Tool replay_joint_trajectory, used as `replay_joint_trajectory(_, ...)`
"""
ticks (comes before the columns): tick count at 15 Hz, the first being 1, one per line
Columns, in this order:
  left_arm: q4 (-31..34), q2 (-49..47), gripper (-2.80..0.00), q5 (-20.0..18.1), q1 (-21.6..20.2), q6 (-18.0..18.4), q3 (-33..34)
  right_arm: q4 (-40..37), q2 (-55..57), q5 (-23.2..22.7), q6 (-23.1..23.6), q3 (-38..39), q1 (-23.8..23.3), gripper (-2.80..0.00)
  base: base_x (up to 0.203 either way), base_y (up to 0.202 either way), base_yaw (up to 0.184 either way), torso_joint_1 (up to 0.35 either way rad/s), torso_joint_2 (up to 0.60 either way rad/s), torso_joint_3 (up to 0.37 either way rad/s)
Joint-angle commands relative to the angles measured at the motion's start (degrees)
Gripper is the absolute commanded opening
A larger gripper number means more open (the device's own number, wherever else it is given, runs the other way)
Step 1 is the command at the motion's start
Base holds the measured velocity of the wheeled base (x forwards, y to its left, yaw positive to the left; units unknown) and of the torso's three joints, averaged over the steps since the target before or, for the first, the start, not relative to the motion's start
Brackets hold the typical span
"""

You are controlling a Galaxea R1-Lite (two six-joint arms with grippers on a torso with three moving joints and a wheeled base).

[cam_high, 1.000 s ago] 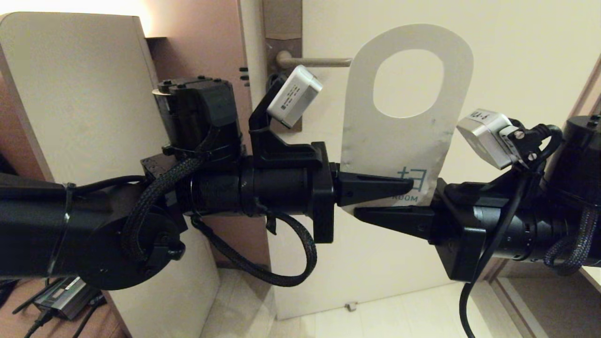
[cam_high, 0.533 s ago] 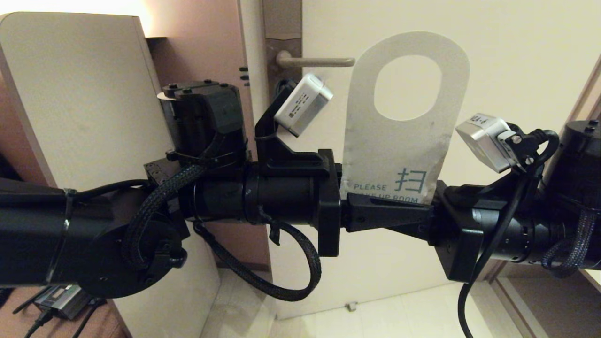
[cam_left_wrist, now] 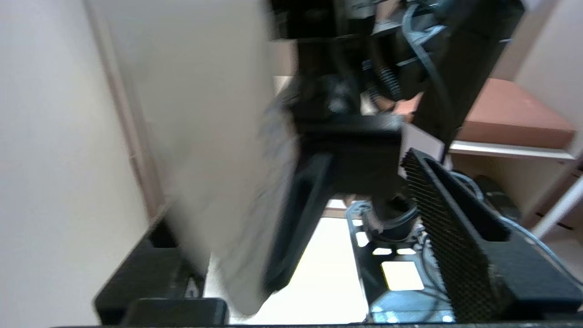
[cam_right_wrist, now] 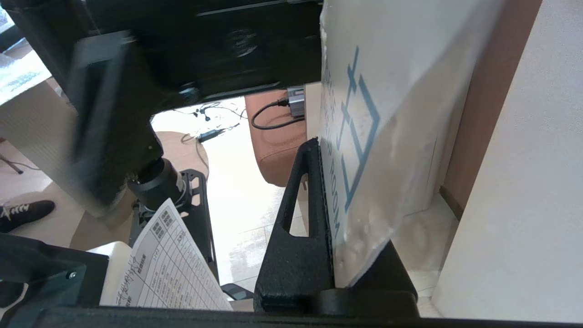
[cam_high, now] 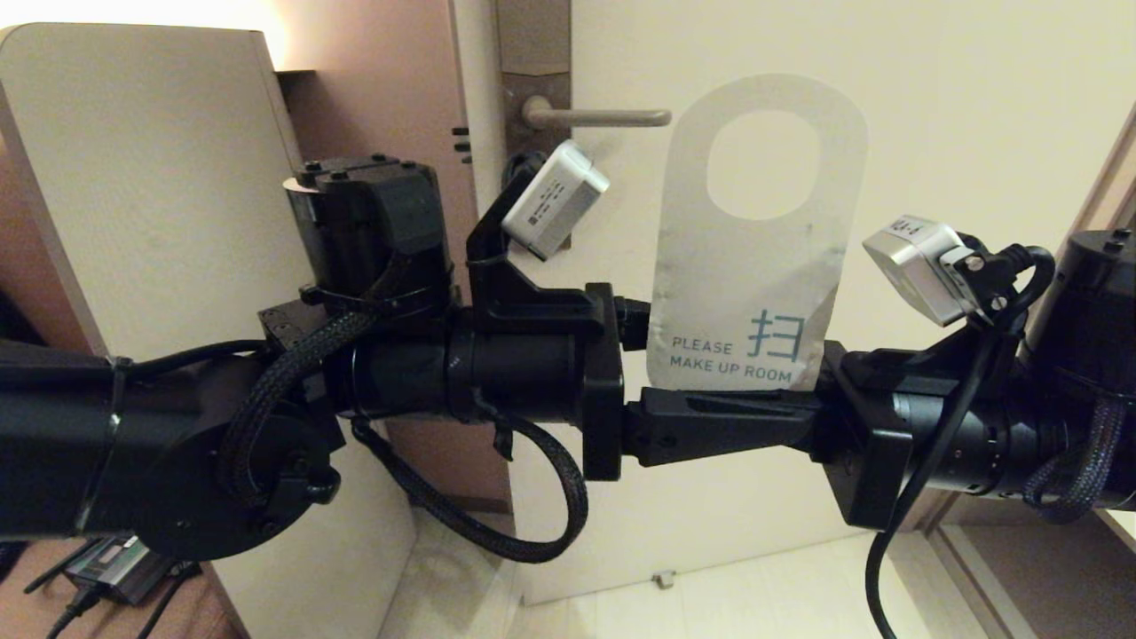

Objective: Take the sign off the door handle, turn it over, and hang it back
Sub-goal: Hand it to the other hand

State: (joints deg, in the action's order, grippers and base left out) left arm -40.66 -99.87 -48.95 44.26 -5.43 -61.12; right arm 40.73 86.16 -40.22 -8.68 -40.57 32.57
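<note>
clamped at its lower edge by the shut right hand [cam_high: 710, 424], the sign [cam_high: 754, 266] is held beside the door handle [cam_high: 596, 116]; left hand [cam_left_wrist: 350, 228] parted, empty; card judged light, bendable.

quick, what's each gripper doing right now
Left gripper: open, holding nothing, the sign beside its fingers.
Right gripper: shut on the sign's lower edge, holding it upright off the door handle.
</note>
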Motion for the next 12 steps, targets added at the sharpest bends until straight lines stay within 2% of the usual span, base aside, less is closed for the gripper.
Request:
replay_joint_trajectory(1,-0.3,1.0,0.0,-0.2,-2.2,0.0,1.1,0.2,-0.1,-0.4,0.0,0.0,0.0,-2.8,0.0,0.0,0.0,0.0,0.0,0.0)
replay_joint_trajectory(6,-0.3,3.2,0.0,-0.2,-6.2,0.2,2.8,0.3,-0.2,-0.4,0.2,-0.3,0.0,-2.8,0.0,0.0,0.0,0.0,0.0,0.0)
replay_joint_trajectory(12,-0.3,7.4,0.0,0.2,-7.2,0.3,6.3,0.3,-0.4,-0.1,0.3,-0.2,0.0,-2.8,0.0,0.0,0.0,0.0,0.0,0.0)
